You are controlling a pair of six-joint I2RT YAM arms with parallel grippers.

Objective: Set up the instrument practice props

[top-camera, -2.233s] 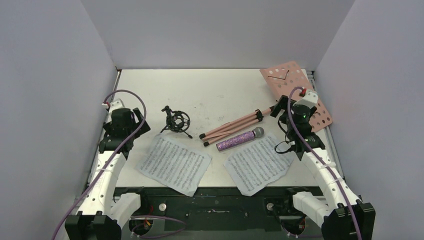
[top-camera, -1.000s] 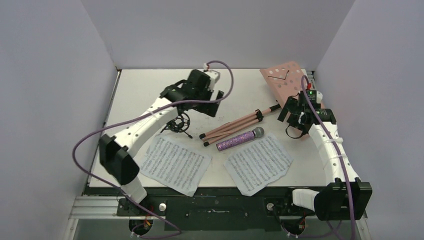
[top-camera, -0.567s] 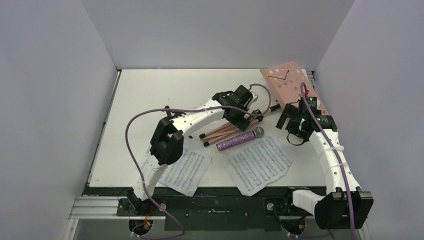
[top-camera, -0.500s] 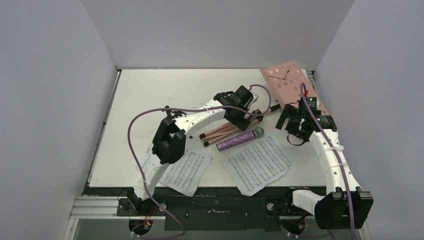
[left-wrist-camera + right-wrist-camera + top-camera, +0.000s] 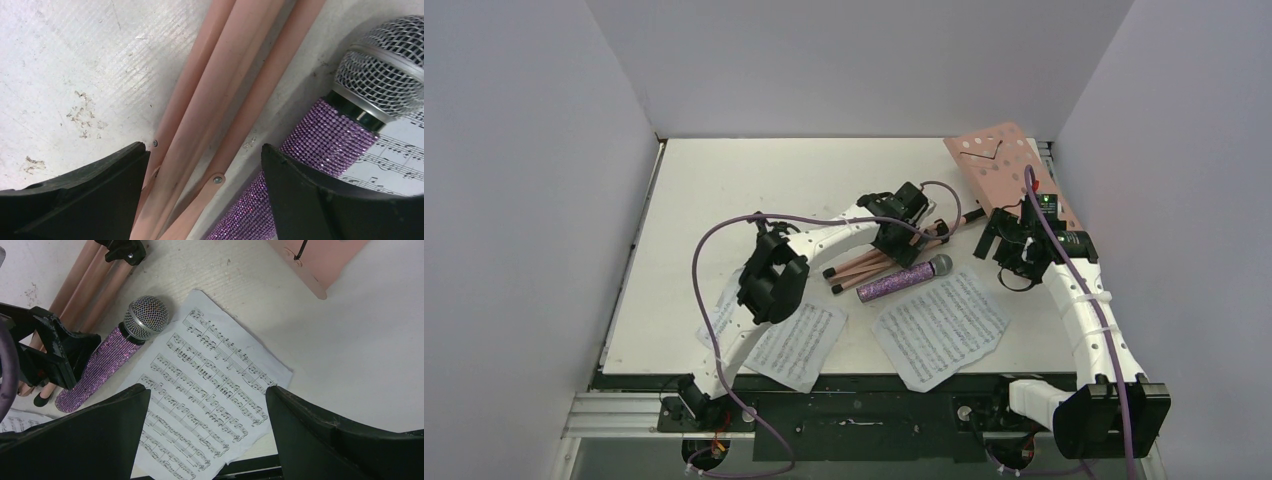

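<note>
Fingers of the left gripper are spread wide and straddle the folded tripod legs of the pink music stand, which lie flat just beside the purple glitter microphone, with no clamp yet. The right gripper gapes empty over the sheet-music page by the microphone's head. This looks like the stand pickup. The next move calls for closing squarely on the legs without nudging the microphone.

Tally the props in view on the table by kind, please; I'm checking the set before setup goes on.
Music stand, pink: 1
Sheet-music pages, white: 2
Microphone, purple glitter: 1
Microphone stand with round shock mount, black: 1
Total: 5
</note>
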